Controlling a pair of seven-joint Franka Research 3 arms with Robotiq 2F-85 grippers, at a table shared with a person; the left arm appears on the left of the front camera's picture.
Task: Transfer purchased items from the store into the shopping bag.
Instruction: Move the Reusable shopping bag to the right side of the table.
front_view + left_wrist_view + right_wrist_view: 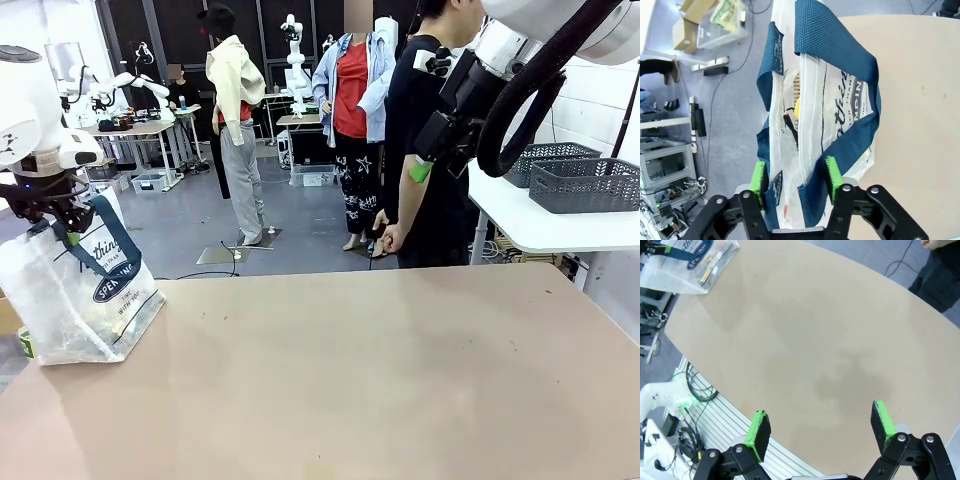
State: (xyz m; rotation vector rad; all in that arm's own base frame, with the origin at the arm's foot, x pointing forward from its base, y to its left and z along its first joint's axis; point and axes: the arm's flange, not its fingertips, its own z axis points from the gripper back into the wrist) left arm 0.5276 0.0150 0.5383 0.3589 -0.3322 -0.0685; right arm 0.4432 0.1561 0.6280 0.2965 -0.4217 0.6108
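Our left gripper (795, 177) fingers are letting go of the translucent white plastic shopping bag (75, 290) handles; right gripper (820, 430) released; next, we judge, move clear of it.

One shopping bag (75, 290), two baskets (585, 183).

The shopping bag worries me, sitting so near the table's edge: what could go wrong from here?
1. The shopping bag stands at the table's left edge; a sideways pull could tip it off.
2. The left tool is letting go of the navy handles; a snag while lifting may tilt the bag and spill the items inside.
3. The thin plastic could tear if the pads catch it.
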